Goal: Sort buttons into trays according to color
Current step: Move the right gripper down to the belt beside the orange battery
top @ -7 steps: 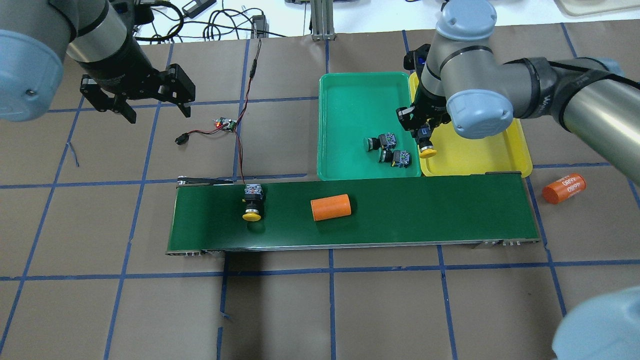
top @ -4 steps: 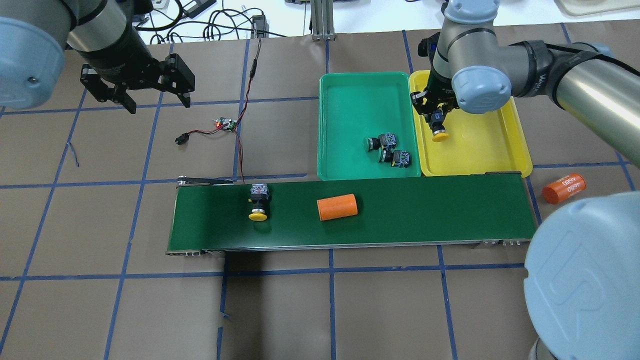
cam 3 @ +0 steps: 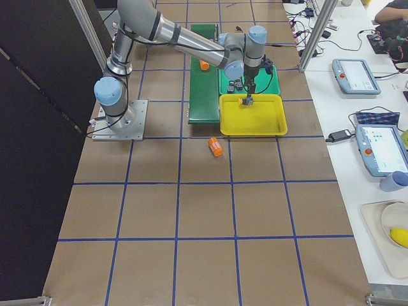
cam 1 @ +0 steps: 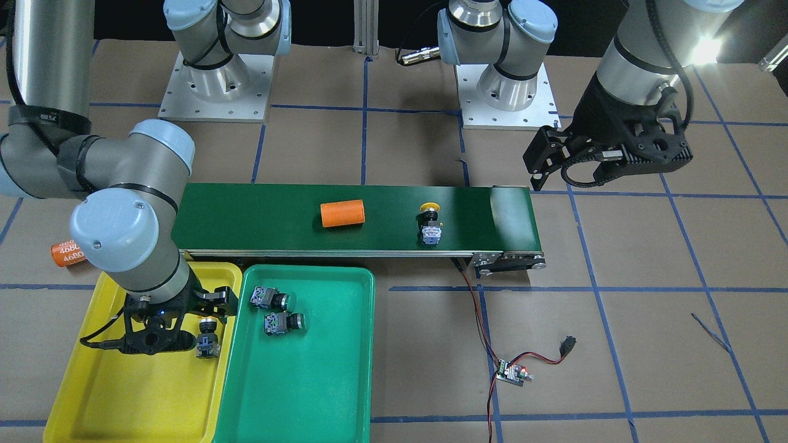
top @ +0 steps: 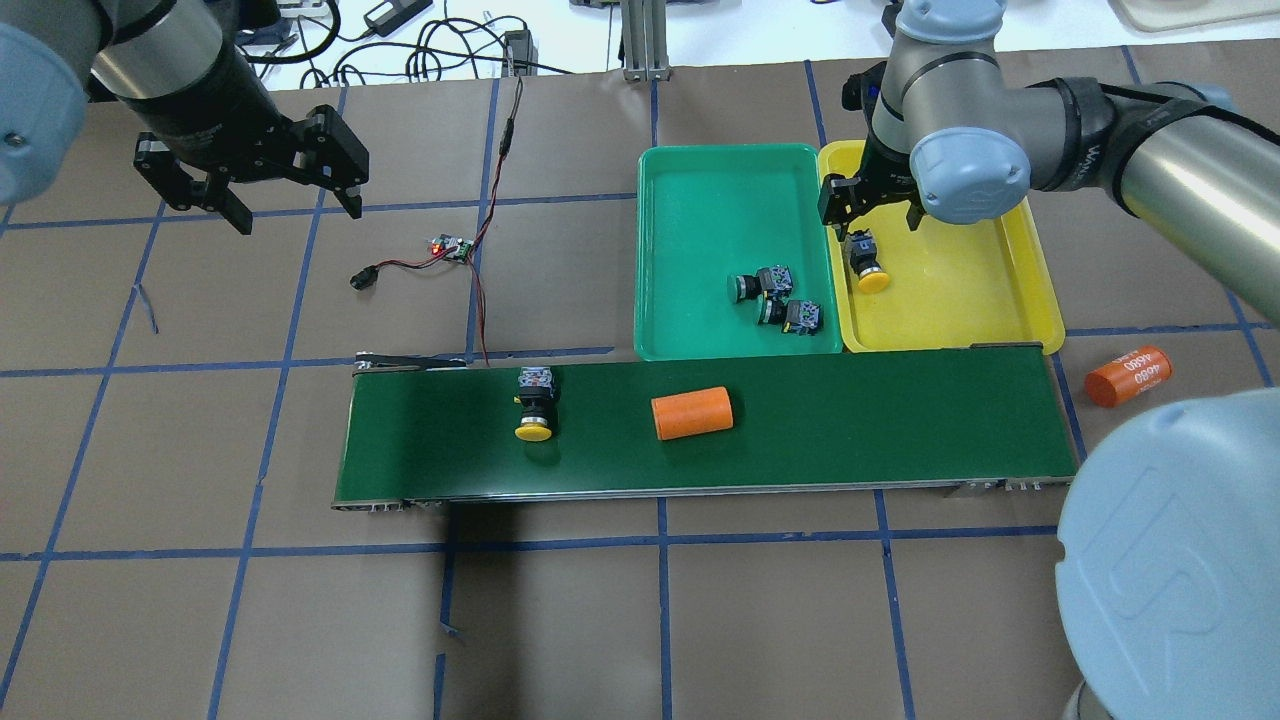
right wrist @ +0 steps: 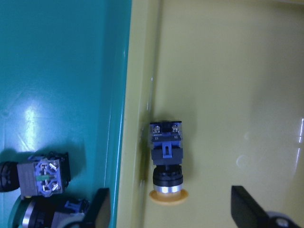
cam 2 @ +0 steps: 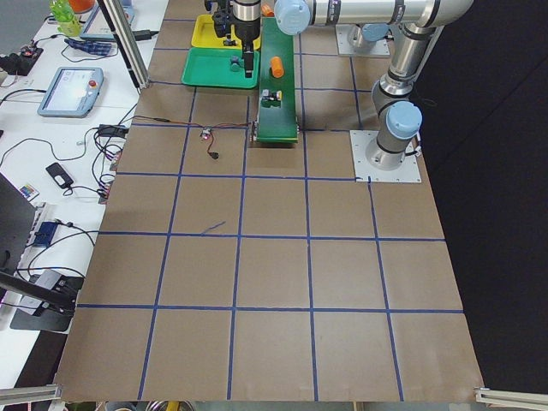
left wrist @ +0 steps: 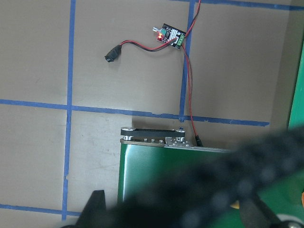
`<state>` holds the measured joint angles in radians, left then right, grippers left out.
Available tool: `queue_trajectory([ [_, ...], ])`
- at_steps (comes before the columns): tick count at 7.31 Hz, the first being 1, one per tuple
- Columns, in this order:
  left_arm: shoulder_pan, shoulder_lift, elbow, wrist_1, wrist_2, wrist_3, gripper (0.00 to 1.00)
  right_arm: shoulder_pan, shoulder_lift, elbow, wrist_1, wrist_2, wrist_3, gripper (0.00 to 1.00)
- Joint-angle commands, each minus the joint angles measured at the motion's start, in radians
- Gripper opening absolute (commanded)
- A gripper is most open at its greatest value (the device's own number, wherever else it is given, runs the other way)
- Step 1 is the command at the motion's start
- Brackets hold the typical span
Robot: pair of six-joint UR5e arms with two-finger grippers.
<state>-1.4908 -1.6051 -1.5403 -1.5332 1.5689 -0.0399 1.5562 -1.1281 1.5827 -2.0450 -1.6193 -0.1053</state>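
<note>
Overhead exterior: right gripper (top: 870, 222) released, jaws spread, above yellow-capped button (top: 868, 265) lying at 9 o'clock edge of yellow tray (top: 960, 290). Two green-capped buttons (top: 765, 283) at 5 o'clock in green tray (top: 720, 200). Second yellow-capped button (top: 535, 402) on conveyor belt (top: 850, 420). Left gripper (top: 297, 215) released, at 10 o'clock over table (top: 600, 620).

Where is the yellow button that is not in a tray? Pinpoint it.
In the overhead view the yellow button lies on the conveyor belt, in its left half, left of the orange cylinder.
</note>
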Motion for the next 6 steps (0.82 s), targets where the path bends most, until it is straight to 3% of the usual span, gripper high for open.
queue_trajectory([
  [1,-0.005,0.013,-0.004,-0.005,-0.022,0.0,1.0,0.011,-0.137,0.017,0.17,0.006,-0.042,1.0],
  [6,-0.005,0.022,-0.003,-0.002,-0.015,-0.002,1.0,0.007,-0.447,0.284,0.19,-0.01,-0.105,1.0],
])
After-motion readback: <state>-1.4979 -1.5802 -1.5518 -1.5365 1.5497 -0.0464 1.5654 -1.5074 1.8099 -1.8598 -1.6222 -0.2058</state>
